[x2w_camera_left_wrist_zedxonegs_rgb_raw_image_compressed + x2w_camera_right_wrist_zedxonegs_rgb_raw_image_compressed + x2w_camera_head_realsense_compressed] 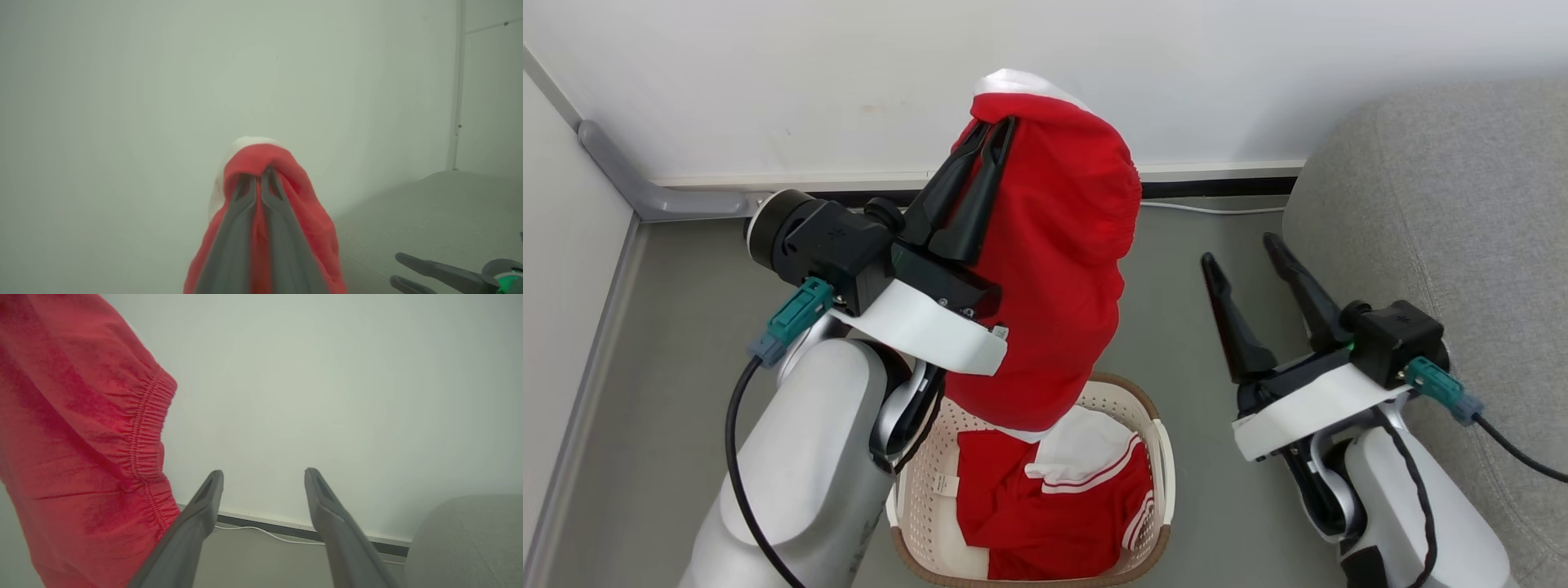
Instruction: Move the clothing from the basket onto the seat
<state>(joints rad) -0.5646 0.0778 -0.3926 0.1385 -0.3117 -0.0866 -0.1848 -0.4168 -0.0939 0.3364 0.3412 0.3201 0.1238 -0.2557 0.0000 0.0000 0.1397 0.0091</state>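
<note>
Nearest, my left gripper is clamped on a red garment, which hangs from its tips above the basket. More clothing lies in that basket, below. My right gripper stands apart and empty, the seat just to its right.

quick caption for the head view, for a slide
Left jaws shut on a red garment held above the basket, more clothing inside; right jaws open beside the grey sofa.

White wall, grey floor. Dark skirting strip at wall foot, thin white cable along it. Grey support leg bends at left corner.
</note>
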